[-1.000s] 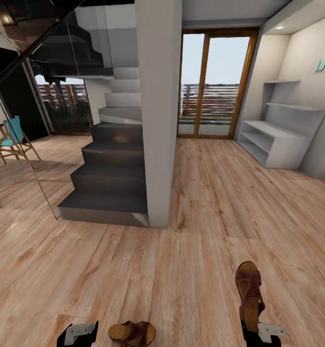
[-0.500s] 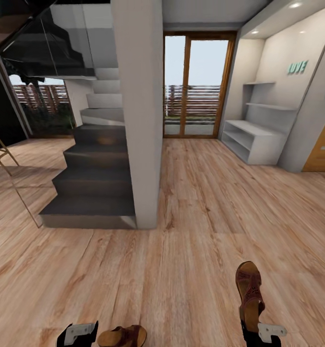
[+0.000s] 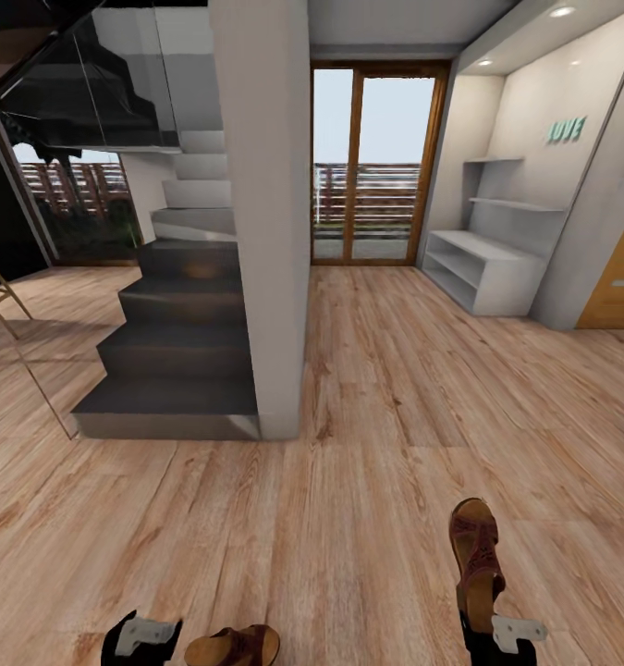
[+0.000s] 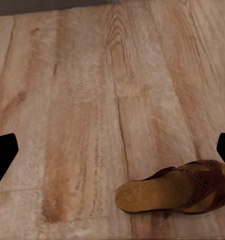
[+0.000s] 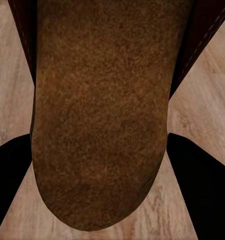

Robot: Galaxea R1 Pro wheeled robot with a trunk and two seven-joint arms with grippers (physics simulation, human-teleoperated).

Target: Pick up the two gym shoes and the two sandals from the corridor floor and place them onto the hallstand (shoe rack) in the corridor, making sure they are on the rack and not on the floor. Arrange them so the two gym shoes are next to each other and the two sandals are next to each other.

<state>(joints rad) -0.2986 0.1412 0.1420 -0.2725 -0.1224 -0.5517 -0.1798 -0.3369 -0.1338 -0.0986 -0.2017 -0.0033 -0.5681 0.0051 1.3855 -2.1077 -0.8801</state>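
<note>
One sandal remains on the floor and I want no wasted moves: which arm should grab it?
Left. The left gripper is open above the floor sandal; the right gripper already clamps the other sandal.

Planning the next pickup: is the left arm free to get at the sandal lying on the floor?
Probably yes. The left claw is open and holds nothing, and the loose sandal lies on bare floor just beside it, nothing between them.

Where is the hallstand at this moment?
In the head view, the hallstand stands far ahead on the right, against the wall right of the glass door.
</note>
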